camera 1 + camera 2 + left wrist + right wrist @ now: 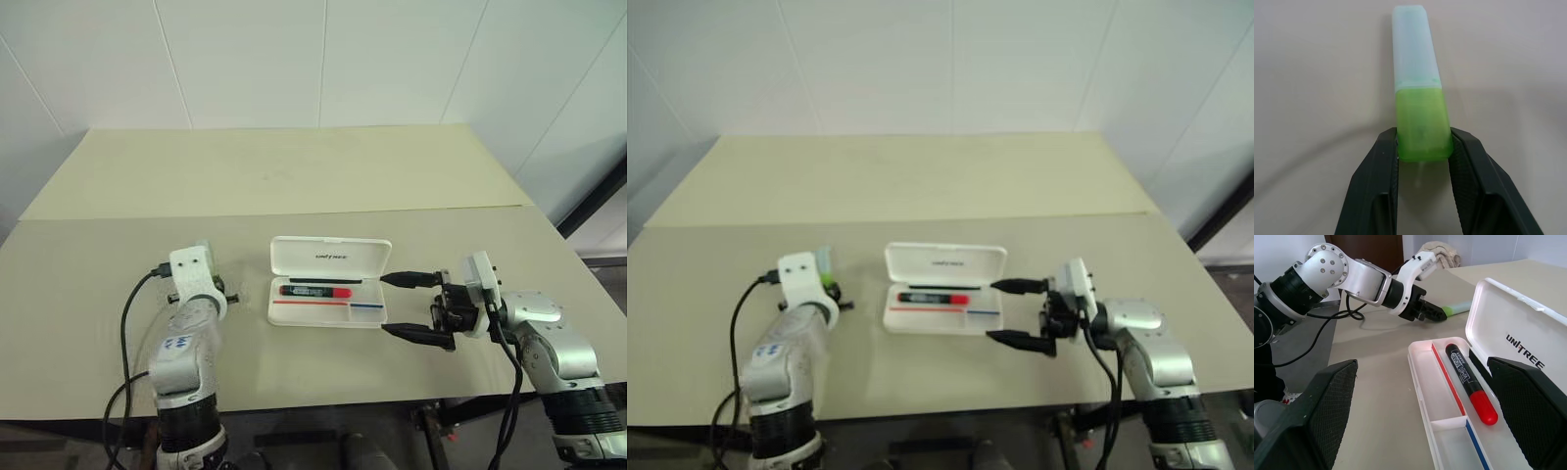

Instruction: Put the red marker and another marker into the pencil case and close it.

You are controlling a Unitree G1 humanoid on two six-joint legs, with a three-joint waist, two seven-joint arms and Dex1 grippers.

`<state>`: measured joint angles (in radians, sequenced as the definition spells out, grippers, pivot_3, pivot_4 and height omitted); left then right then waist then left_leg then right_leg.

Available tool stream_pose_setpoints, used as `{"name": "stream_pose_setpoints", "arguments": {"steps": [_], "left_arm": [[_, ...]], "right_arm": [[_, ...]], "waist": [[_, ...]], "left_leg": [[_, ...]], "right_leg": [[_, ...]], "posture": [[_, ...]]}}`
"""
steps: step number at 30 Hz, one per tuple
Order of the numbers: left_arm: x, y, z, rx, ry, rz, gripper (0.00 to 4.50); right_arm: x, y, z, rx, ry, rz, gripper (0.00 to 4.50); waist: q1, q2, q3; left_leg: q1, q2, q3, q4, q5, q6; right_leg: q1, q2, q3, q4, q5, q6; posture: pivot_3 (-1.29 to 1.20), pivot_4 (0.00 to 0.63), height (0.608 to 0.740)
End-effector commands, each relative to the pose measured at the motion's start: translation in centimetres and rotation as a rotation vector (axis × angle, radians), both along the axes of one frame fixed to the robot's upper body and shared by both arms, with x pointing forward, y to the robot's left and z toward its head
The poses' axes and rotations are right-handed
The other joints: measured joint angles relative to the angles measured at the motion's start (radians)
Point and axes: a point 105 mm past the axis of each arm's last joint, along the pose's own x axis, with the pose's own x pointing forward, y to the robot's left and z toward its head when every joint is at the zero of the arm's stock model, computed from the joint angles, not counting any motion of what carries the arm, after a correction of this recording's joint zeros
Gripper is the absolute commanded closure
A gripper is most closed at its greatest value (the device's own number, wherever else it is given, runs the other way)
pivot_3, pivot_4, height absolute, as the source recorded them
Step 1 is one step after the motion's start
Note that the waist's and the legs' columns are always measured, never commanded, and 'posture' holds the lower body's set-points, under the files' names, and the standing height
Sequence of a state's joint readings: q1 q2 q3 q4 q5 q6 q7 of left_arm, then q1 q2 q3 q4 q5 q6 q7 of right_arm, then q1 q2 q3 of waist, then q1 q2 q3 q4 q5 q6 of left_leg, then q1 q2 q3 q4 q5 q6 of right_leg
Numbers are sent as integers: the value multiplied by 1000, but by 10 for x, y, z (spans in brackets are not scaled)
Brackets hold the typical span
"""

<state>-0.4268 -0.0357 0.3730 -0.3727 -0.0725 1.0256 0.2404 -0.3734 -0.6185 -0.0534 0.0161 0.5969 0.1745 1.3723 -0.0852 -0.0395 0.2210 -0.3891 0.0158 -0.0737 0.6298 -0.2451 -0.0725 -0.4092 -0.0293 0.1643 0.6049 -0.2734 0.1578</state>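
1. Left of centre in the head view, the left gripper (pixel 1422 147) has its two black fingers closed on the green cap end of the green-capped marker (pixel 1419 88). The pale body juts out ahead of the fingers over the table (pixel 98 264). I judge the step in hand to be carrying this marker to the case.
2. The grip sits at one end only, so the free end may swing. A slow carry with the wrist kept level would help.
3. In the middle of the head view, the pencil case (pixel 329 257) lies open, lid up at the far side. The red marker (pixel 315 290) already lies in the long back compartment, red cap toward the right of the frame.
4. The second marker should go down lengthwise beside the red one, low over the tray before release. If it rests on the divider or the rim, the lid may not shut.
5. At the right of the head view, the right gripper (pixel 411 306) stands wide open and holds nothing. Its fingers point at the case's right end, just beside it, well placed to steady the case.
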Motion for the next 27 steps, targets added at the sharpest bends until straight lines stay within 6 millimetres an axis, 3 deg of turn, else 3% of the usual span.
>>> {"name": "stream_pose_setpoints", "arguments": {"steps": [1, 3, 11, 16, 20, 27], "left_arm": [[4, 6, 16, -47, -106, -13, 3406], [5, 11, 21, -151, -158, 0, 3406], [15, 25, 55, -61, -318, -229, 3406], [20, 46, 60, -142, -322, -261, 3406], [19, 43, 87, -115, -458, -425, 3406], [6, 29, 114, -9, -601, -729, 3406]], "right_arm": [[0, -7, 20, 55, -71, -7, 0], [0, -10, 21, 54, -79, -15, 0], [-9, -9, 27, 42, -99, -6, 0], [-18, -8, 19, 18, -80, 1, 0], [-18, -10, 17, 16, -74, -28, 0], [-18, -20, 5, -100, -71, -26, 0]], "waist": [[2, 0, 0], [3, 0, 0], [0, 0, 0], [2, 0, 0], [2, 0, 0], [2, 0, 0]], "left_leg": [[0, 0, 0, 0, 0, 0], [-1, 0, 0, 0, 0, 0], [-1, 0, 0, -1, 0, 0], [-1, 0, 0, 0, 0, 0], [-1, 0, 0, -1, -1, 1], [-1, 1, 0, -1, -1, 0]], "right_leg": [[0, 0, 0, -1, 0, 0], [0, 0, 0, -2, 0, 1], [0, 0, 0, -2, 1, 1], [0, 0, 0, -2, 1, 1], [0, 0, 0, -1, 1, 1], [-1, 0, 0, -1, 0, 0]], "posture": [[0, 150, 740], [0, 150, 740], [0, 150, 740], [0, 150, 740], [0, 150, 740], [0, 150, 740]]}}
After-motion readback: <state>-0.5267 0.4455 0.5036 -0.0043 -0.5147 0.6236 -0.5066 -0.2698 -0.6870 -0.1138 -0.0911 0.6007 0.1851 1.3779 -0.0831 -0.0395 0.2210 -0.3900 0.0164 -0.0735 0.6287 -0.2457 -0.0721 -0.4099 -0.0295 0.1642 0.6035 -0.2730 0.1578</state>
